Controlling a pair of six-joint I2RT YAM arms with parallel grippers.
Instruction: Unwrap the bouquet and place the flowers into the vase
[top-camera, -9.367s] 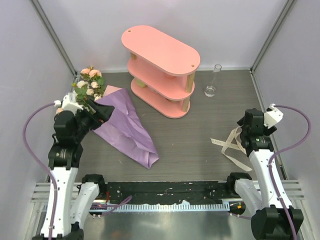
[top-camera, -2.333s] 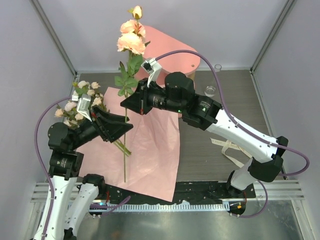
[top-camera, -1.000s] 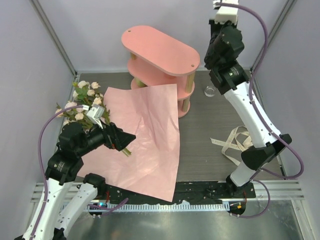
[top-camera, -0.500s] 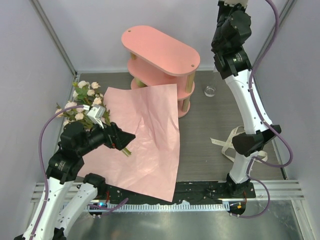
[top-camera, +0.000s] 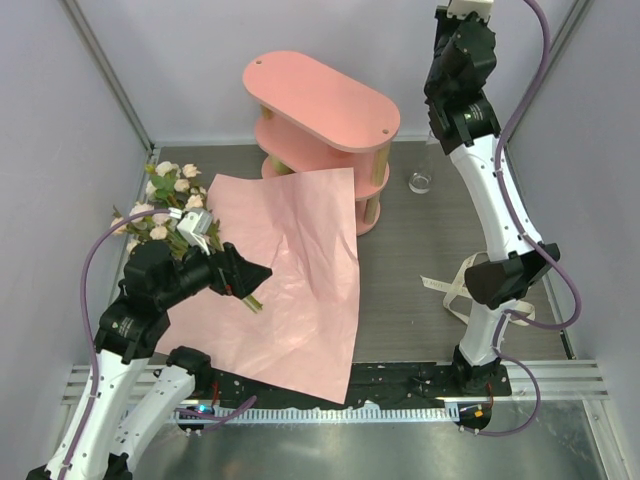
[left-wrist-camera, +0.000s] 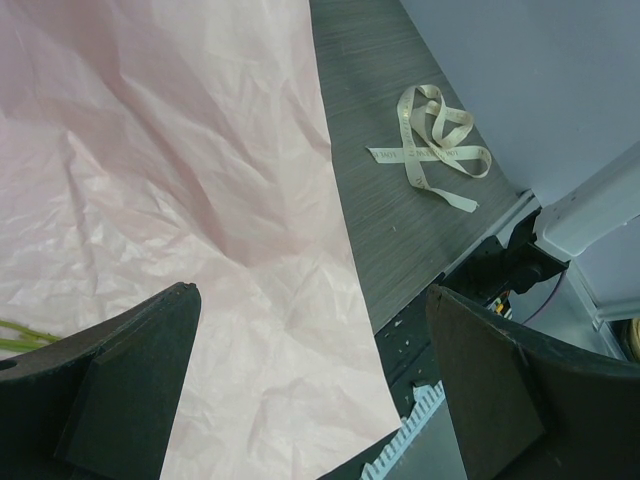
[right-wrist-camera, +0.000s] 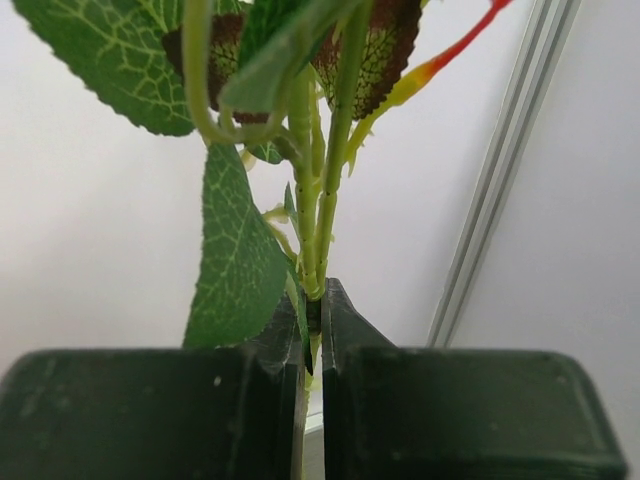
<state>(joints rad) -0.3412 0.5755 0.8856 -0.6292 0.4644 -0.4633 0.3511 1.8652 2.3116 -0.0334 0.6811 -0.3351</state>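
- Jaws of the right gripper (right-wrist-camera: 312, 305) are pinched tight on green leafy flower stems (right-wrist-camera: 322, 200), held high by the back wall.
- Left gripper (left-wrist-camera: 310, 300) is spread wide and holds nothing, over the pink wrapping paper (top-camera: 300, 260).
- Other roses (top-camera: 170, 185) lie at the paper's left edge.
- The vase (top-camera: 421, 178) stands beside the pink shelf (top-camera: 320, 100).

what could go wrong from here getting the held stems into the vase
The right tool pinches the thin stems only at its very tips, so they may slip or twist on the way down. The vase is small; the broad leaves could snag its rim and tip it.
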